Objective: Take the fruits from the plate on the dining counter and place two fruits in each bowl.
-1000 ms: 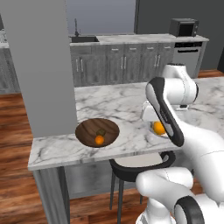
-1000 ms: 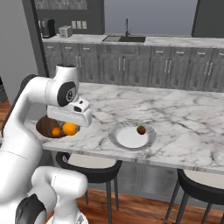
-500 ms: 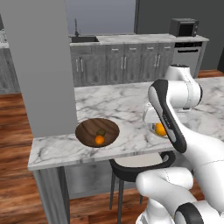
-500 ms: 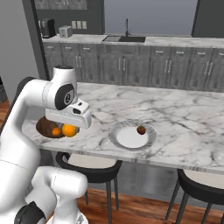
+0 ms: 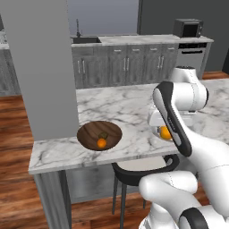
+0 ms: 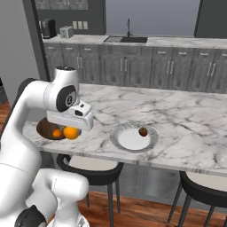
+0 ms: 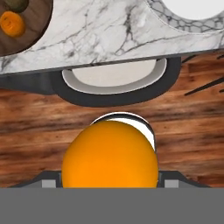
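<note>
The gripper [image 6: 72,131] gripped a bright orange fruit [image 7: 110,154] above the floor in front of the marble worktop [image 6: 186,119], between the dark wooden bowl [image 5: 99,134] and the white plate [image 6: 134,137]. The bowl held an orange fruit [image 5: 102,143] and an olive-brown fruit [image 5: 103,134]; a reddish-brown fruit [image 6: 143,131] lay on the plate.

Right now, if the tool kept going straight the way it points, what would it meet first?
Probably the wooden floor in front of the counter; the held orange fruit blocks the centre of the hand view, so depth is uncertain.
</note>
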Available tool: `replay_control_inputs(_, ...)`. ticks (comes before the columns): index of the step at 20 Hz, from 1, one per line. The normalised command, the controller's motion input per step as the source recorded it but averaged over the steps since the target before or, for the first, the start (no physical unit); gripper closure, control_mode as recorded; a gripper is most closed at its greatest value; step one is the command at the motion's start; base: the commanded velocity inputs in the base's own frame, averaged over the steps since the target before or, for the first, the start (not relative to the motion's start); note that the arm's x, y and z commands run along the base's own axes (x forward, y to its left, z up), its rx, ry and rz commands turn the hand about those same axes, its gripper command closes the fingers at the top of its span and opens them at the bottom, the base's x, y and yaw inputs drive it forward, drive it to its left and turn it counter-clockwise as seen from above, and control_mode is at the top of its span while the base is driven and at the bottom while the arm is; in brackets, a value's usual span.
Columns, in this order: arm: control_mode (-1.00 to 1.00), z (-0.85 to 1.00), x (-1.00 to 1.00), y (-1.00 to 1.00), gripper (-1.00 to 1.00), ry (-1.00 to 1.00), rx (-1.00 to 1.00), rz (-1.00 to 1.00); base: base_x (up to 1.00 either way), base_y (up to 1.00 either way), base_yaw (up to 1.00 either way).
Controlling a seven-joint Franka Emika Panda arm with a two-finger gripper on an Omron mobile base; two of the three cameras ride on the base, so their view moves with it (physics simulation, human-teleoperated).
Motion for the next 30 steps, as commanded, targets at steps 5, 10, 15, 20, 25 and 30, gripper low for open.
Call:
replay_control_inputs(5, 1.00, 0.00, 0.00, 0.00, 1.00, 0.00, 0.00, 0.00, -0.42, -0.11, 0.00)
replay_control_inputs(10, 1.00, 0.00, 0.00, 0.00, 1.00, 0.00, 0.00, 0.00, -0.37, -0.39, 0.00)
replay_control_inputs(15, 1.00, 0.00, 0.00, 0.00, 1.00, 0.00, 0.00, 0.00, -0.08, -0.74, 0.00)
replay_control_inputs(20, 1.00, 0.00, 0.00, 0.00, 1.00, 0.00, 0.00, 0.00, 0.00, -1.00, 0.00)
replay_control_inputs(25, 1.00, 0.00, 0.00, 0.00, 1.00, 0.00, 0.00, 0.00, 0.00, -1.00, -0.06)
replay_control_inputs(30, 1.00, 0.00, 0.00, 0.00, 1.00, 0.00, 0.00, 0.00, 0.00, -1.00, -0.05)
